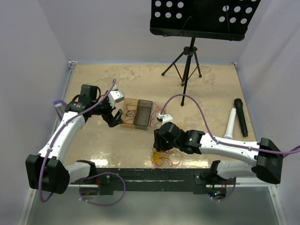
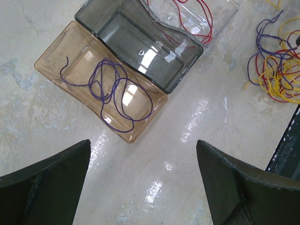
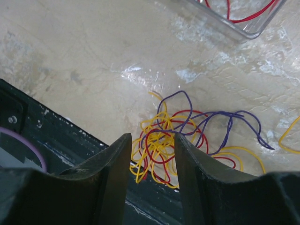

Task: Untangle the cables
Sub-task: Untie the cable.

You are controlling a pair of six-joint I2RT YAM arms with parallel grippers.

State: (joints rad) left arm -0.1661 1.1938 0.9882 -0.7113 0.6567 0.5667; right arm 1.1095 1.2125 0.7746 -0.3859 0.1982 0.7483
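Yellow, red and purple cables lie knotted at the near edge of the worktop, under the right end effector, its fingers narrowly apart. Likely feather-light, limp and springy: pinch one outlying loop. Farther off, the left end effector gapes wide near the amber tray.

No legible text, label, brand or number anywhere
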